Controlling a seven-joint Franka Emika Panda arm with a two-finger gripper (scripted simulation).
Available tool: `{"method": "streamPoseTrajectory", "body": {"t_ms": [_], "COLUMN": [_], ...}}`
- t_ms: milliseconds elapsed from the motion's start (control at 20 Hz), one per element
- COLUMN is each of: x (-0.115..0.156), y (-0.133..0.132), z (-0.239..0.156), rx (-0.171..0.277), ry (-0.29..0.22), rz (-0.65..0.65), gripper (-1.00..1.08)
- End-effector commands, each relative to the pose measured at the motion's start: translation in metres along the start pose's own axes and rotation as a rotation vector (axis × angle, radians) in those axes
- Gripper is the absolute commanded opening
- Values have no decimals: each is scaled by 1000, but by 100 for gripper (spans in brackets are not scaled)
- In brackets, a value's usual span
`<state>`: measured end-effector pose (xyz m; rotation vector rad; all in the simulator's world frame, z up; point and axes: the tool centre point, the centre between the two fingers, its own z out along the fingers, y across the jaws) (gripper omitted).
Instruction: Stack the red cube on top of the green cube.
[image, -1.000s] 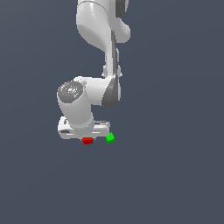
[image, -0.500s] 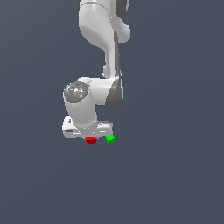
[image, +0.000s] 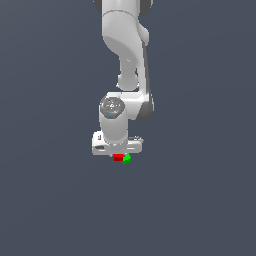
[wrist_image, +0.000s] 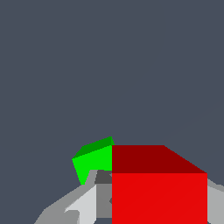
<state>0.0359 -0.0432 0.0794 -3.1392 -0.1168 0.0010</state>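
1. Where the wrist view looked down past the gripper, the red cube filled the space between the fingers, one pale finger showing on either side of it; the fingers appeared clamped on the cube's opposite faces.
2. The red cube's lit front face and darker top face were both plain and uniform in colour; it hid most of the finger pads.
3. The green cube sat just beyond the red cube in the wrist view, partly hidden behind it and behind one finger, turned at a slight angle to it. Whether the two cubes touched could not be told from that view.
4. In the exterior view, the gripper hung low under the white hand, with the red cube directly beneath it.
5. The green cube lay just beside the red one, toward the exterior view's right, their edges meeting or nearly so; the red one was held higher, red not on top of green.
6. The arm came down from the top of the exterior view, its wrist joint bent above the hand.
7. The surroundings were a flat dark grey-blue field in both views.
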Motion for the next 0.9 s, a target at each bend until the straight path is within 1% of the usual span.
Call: {"method": "streamPoseTrajectory", "body": {"t_ms": [0, 200, 350, 400, 850], "x": [-5, -11, -12, -12, -12], "y": [-14, -29, -33, -33, -33], "z": [8, 16, 18, 18, 18], "rx": [0, 0, 0, 0, 0], "ry": [1, 1, 1, 1, 1], "rz": [0, 0, 0, 0, 0], "gripper": [-100, -100, -100, 100, 100]}}
